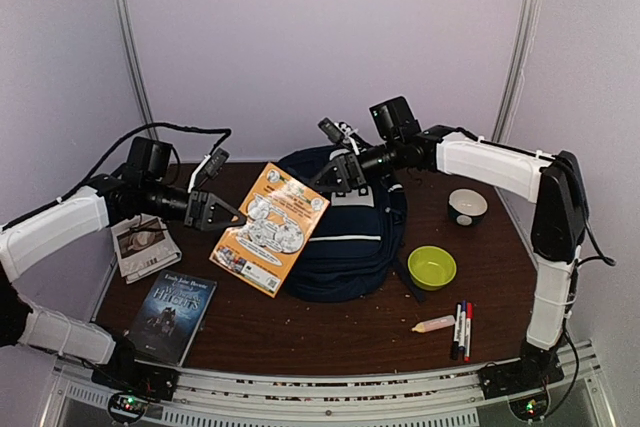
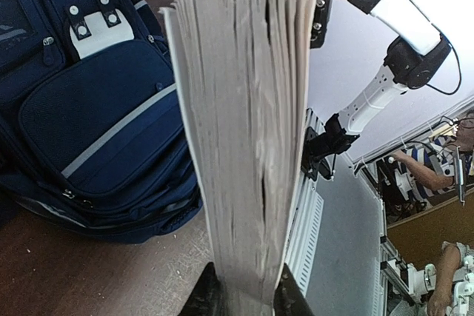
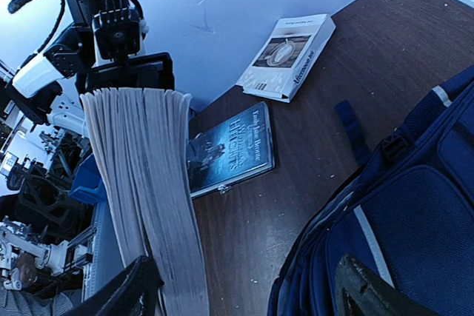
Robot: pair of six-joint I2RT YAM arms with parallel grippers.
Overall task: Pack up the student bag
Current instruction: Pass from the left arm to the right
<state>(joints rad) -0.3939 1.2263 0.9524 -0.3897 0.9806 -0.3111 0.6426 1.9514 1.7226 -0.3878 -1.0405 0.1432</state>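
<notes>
Top external: workbook (image 1: 272,227) clamped tight in left claw (image 1: 228,213), aloft; right claw (image 1: 338,175) spread wide at its far corner; bag (image 1: 350,242) beneath, apparently unpacked; books (image 1: 172,315), bowls (image 1: 431,267), pens (image 1: 462,329) outstanding.

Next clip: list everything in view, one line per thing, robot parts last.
backpack: one, navy blue with a pale stripe, lying mid-table
orange book: one, held tilted above the table, left of the backpack
dark book: one, dark blue cover, front left of the table
pale book: one, white-grey, left edge of the table
green bowl: one, right of the backpack
dark bowl: one, white inside, far right
pens: at least two, black and red, front right
small tube: one, cream, beside the pens
table: one, dark brown
left end effector: black, shut on the orange book's edge
right end effector: black, open around the book's far corner
</notes>
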